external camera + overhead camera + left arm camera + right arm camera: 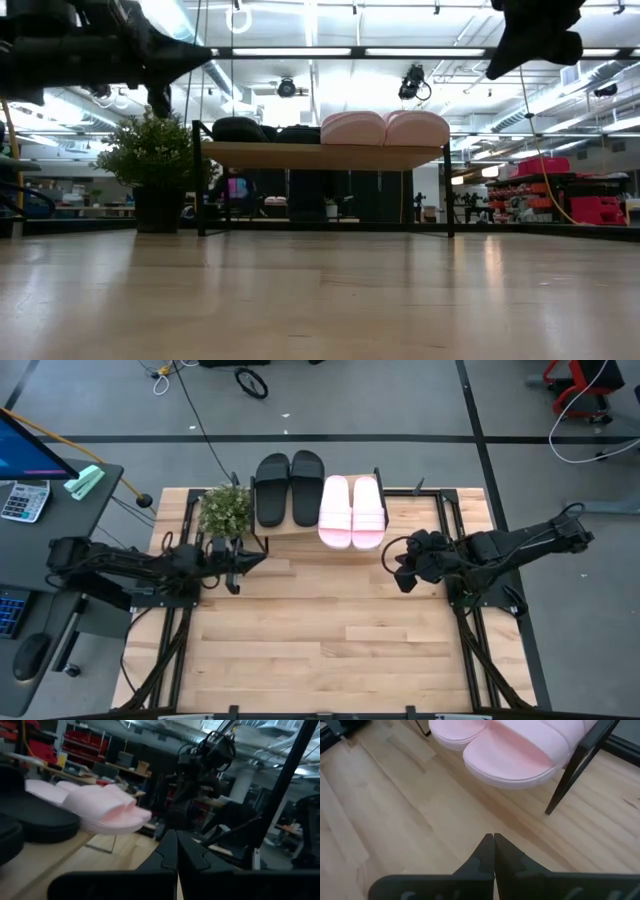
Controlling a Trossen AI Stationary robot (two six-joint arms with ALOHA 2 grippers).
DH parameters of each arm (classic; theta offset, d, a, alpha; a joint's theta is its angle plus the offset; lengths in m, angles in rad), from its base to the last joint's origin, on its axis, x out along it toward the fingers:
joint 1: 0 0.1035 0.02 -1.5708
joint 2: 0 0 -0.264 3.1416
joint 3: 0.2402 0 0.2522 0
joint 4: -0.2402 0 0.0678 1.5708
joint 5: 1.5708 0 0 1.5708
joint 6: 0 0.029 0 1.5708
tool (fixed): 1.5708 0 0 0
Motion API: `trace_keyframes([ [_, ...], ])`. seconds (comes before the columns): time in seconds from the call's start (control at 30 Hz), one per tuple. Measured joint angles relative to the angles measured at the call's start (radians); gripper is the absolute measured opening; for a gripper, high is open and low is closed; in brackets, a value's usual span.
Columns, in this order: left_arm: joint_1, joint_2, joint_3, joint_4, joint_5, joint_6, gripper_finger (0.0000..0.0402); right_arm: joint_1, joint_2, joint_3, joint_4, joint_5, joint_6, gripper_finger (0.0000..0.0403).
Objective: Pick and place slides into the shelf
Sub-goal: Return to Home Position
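On tabletop (pixel 330 640), shelf (pixel 320 156) bears four slides (pixel 336 510); storage racks (pixel 590 205), perhaps, behind.

Bright ceiling lights (pixel 330 52) are glaring in the low view and reflecting softly off the surface (pixel 320 300); the high view is showing even, soft-shadowed light.

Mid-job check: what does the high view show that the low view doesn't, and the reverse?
Only high: all four in a row from above, black slides beside pink slides; a calculator. Only low: the shelf legs and the open gap beneath. Both: shelf, slides, plant, and the left gripper and right gripper, both clear of the slides.
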Motion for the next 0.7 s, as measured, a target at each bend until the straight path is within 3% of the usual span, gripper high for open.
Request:
trace_keyframes([
  [0.7,-0.004,-0.592,-0.001,-0.561,-0.071,0.051,0.0000,-0.035,0.000,0.000,0.006,-0.029,-0.003,0.0000],
])
